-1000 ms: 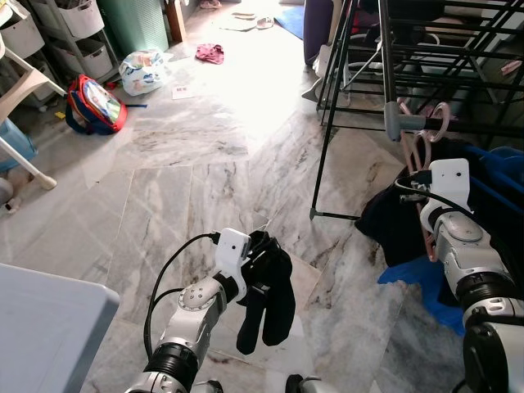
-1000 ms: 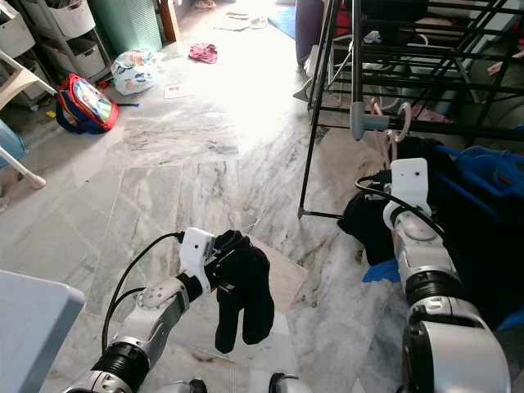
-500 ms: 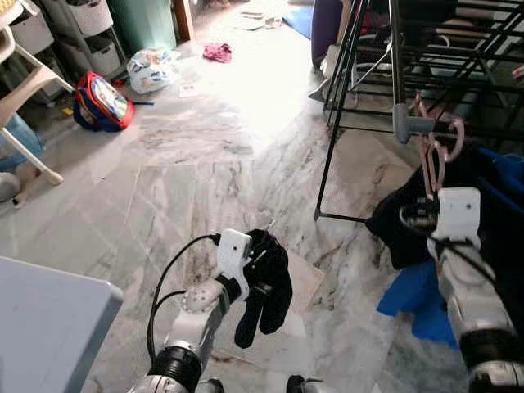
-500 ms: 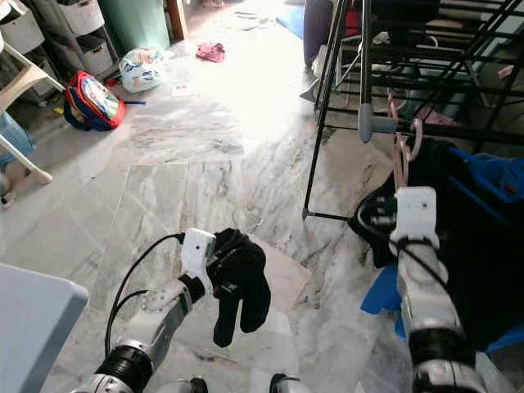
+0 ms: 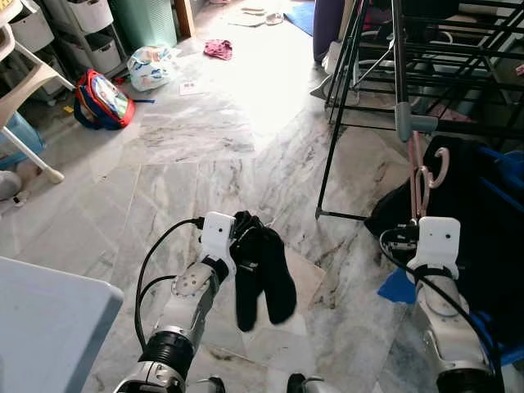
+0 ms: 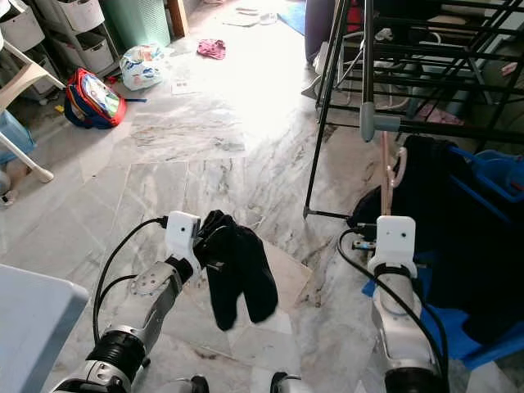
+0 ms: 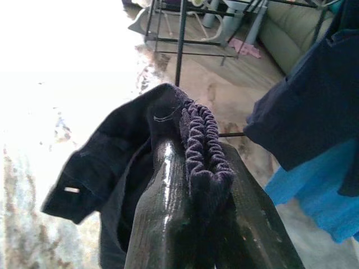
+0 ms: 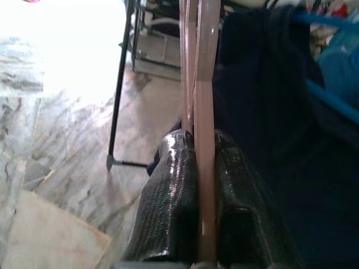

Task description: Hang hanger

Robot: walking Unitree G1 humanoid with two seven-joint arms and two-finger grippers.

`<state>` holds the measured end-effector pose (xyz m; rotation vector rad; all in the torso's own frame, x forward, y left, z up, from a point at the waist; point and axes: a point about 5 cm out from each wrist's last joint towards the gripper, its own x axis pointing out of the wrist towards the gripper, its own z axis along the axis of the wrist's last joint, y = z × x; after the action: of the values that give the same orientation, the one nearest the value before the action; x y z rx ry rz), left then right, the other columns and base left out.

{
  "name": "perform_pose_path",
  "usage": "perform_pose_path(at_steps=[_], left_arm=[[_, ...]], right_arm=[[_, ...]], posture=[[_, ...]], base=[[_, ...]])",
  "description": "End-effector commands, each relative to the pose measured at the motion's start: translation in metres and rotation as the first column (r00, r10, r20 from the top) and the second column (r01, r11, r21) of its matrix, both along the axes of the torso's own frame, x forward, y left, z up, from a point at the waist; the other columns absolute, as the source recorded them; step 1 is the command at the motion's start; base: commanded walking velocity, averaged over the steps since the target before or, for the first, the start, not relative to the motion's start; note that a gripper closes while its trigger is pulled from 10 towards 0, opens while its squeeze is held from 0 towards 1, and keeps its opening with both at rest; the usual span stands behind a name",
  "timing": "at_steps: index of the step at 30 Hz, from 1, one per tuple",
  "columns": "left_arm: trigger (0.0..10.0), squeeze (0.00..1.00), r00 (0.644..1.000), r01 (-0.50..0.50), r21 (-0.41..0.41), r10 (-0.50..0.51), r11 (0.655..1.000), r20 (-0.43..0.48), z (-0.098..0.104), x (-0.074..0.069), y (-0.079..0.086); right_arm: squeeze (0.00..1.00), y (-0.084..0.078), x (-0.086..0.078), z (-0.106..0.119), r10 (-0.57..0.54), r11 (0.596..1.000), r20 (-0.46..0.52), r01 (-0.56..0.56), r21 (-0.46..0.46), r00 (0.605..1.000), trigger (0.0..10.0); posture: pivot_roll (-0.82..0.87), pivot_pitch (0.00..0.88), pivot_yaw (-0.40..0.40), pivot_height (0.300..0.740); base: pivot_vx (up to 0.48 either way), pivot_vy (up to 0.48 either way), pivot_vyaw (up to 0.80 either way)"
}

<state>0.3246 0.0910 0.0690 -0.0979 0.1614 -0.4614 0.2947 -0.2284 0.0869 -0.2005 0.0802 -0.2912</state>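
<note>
Drying rack (image 5: 393,49), backpack (image 5: 100,98), dark clothes (image 5: 483,205)

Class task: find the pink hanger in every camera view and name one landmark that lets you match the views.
Left eye view: pink hanger at right, above the right gripper.
Right eye view: right of centre.
Left wrist view: not in it.
Right wrist view: clamped between the fingers.
Shared landmark: black drying rack leg.
</note>
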Motion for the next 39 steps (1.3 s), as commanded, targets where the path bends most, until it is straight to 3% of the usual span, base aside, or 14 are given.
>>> perform_pose_path(at_steps=[1,3,9,19,39], left_arm=[[10.0,0.00,1.000,-0.012,0.005,0.012,1.000,0.025,0.006,0.002,0.000],[10.0,0.00,0.999,-0.045,0.013,0.045,0.999,0.029,0.005,0.002,0.001],[10.0,0.00,0.997,-0.082,0.002,0.082,0.997,-0.003,0.005,0.004,0.001],[10.0,0.00,0.998,-0.069,0.010,0.069,0.998,0.014,0.014,0.008,-0.008],[10.0,0.00,0.994,-0.107,0.031,0.106,0.994,0.033,0.021,0.012,-0.006]], right_arm=[[0.00,0.004,-0.005,-0.002,-0.007,1.000,0.002,0.007,0.014,1.000,10.0],[0.00,0.013,-0.011,-0.003,0.019,1.000,-0.001,-0.019,0.018,1.000,10.0],[0.00,0.018,-0.016,-0.004,0.015,0.999,0.007,-0.015,0.046,1.000,10.0],[0.00,0.030,-0.006,0.007,0.058,0.997,0.013,-0.059,0.058,0.998,10.0],[0.00,0.039,0.000,0.011,0.074,0.993,0.034,-0.077,0.089,0.997,10.0]], posture=[[-0.03,0.190,0.017,0.740],[-0.04,0.182,0.021,0.740],[-0.06,0.168,0.028,0.740],[-0.05,0.170,0.022,0.740],[-0.02,0.181,0.021,0.740]], base=[[0.000,0.000,0.00],[0.000,0.000,0.00],[0.000,0.000,0.00],[0.000,0.000,0.00],[0.000,0.000,0.00]])
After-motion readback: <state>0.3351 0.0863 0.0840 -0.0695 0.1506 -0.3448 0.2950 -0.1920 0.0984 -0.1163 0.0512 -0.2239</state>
